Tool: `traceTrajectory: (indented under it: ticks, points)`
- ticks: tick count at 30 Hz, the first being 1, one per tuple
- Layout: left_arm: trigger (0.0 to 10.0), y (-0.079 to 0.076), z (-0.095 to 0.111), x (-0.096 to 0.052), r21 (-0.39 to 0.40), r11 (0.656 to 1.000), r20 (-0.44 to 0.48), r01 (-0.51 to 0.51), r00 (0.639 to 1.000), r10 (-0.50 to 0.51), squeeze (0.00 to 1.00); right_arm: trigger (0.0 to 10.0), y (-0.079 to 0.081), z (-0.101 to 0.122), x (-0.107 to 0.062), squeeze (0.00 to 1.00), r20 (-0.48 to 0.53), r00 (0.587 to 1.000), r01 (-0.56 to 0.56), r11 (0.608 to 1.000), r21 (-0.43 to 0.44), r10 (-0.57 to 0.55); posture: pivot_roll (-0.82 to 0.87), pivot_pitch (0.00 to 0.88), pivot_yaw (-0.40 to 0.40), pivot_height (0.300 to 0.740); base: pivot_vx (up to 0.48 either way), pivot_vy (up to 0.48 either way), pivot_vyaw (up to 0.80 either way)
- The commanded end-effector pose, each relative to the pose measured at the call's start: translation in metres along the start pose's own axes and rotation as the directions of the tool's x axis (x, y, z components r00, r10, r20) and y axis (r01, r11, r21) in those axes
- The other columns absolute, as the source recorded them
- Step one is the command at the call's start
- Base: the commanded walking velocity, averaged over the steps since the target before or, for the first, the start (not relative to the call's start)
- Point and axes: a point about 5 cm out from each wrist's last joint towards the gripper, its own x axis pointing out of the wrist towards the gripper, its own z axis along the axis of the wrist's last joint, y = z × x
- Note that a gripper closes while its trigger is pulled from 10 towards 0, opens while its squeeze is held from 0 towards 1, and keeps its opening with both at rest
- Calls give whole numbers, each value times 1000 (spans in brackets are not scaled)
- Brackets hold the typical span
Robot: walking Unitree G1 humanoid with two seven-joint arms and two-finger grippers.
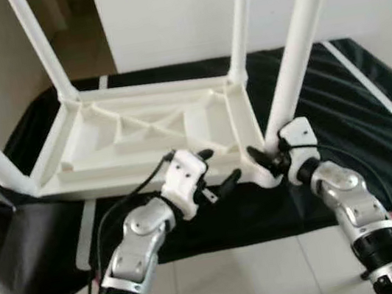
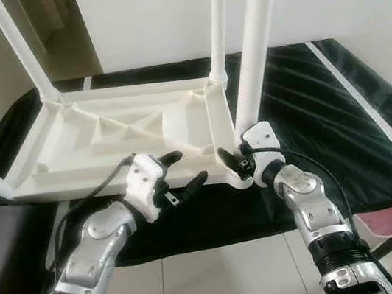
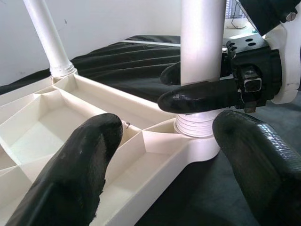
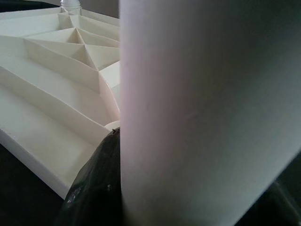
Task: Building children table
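**Nearly built: last leg in its socket**

Item: white table (image 1: 141, 129), upside down on a black cover (image 1: 338, 102), legs up. Right gripper (image 1: 271, 159) pinched the near leg (image 1: 295, 64) just above its socket; left gripper (image 1: 215, 170) hung spread beside the frame's near edge. Risk, as I judged it: a skewed twist could cross the thread or drag the frame off the near edge. Open room lay rightward.
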Motion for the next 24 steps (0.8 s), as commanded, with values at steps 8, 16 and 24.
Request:
traceTrajectory:
  ticks: [8,16,24]
  points:
    - [10000,-3,3,0,8,1000,4,20,1000,-20,0,9216,4,-12,-3,0,-62,997,-39,999,16,40,0,0,-22,740,0,0,0]
    - [10000,-2,4,0,3,1000,5,25,1000,-25,0,10000,1,-13,-3,0,-76,996,43,998,42,-39,-10,0,-17,740,0,0,0]
    - [10000,-2,4,0,-3,1000,1,24,1000,-24,0,10000,8,-16,-3,0,-113,974,210,972,104,-198,-9,0,-21,740,0,0,0]
